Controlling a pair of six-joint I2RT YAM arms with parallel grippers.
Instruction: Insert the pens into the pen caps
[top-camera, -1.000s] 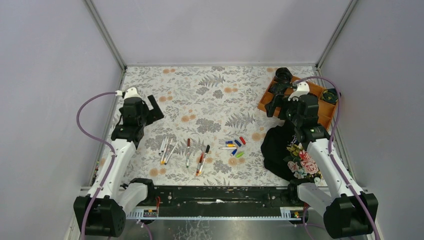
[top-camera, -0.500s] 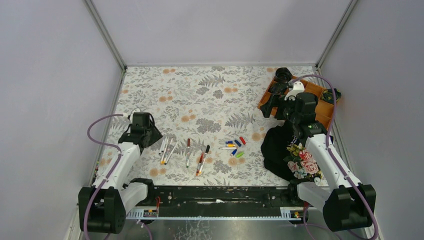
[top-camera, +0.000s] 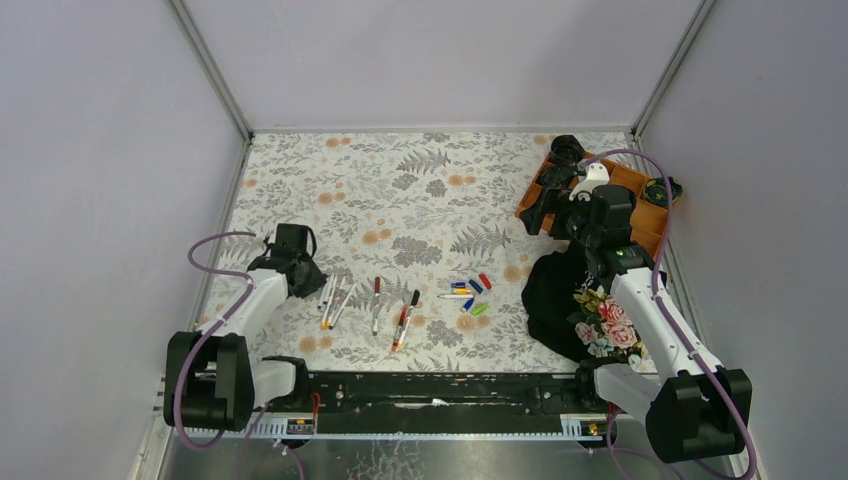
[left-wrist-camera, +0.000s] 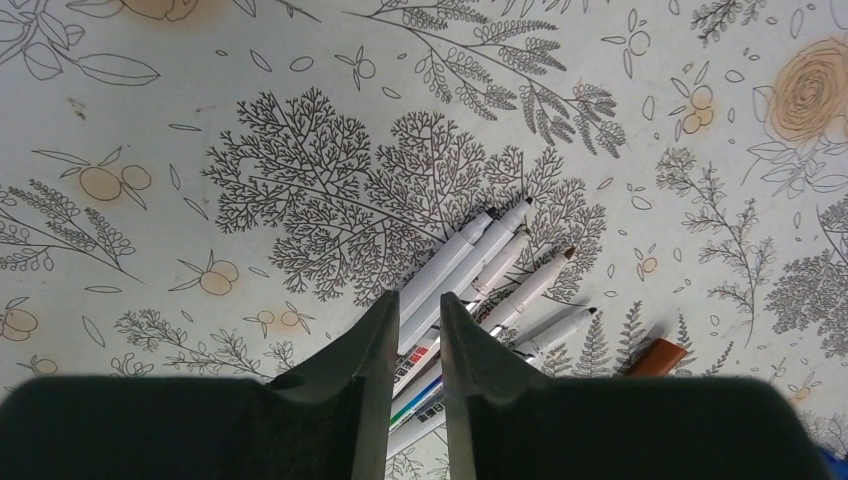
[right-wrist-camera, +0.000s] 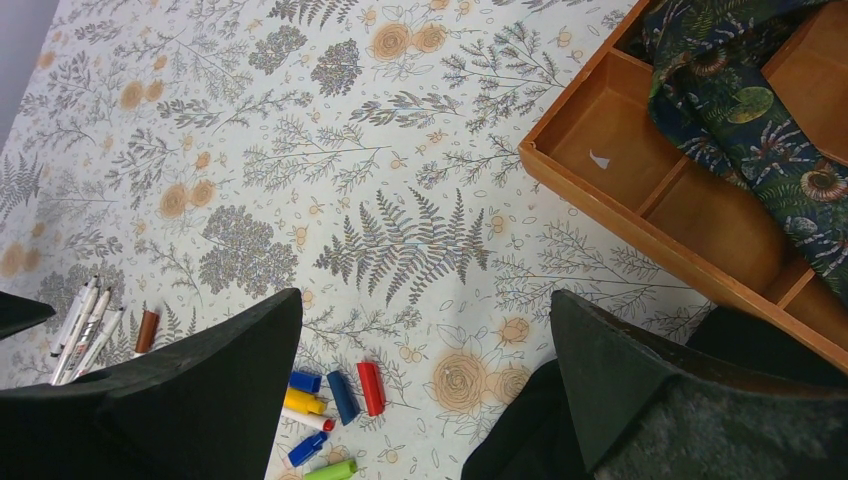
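Both arms reach forward, left tool (left-wrist-camera: 417, 300) low over pens (left-wrist-camera: 500, 262).

The tabletop (top-camera: 420, 180) is white with a grey fern-and-leaf print and orange blossoms, the pens (left-wrist-camera: 470, 265) have white barrels, the pen caps (right-wrist-camera: 343, 397) are blue, yellow, red and green, the tray (right-wrist-camera: 620, 215) is orange-brown, the fabric (right-wrist-camera: 745, 110) in it is dark blue-green with a leaf print, and the cloth (top-camera: 555, 285) at the tabletop's right edge is black with pink roses.

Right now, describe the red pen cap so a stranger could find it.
On the floral table, find the cluster of coloured caps left of the black cloth. The red cap lies on the cluster's cloth side, the only fully red one.
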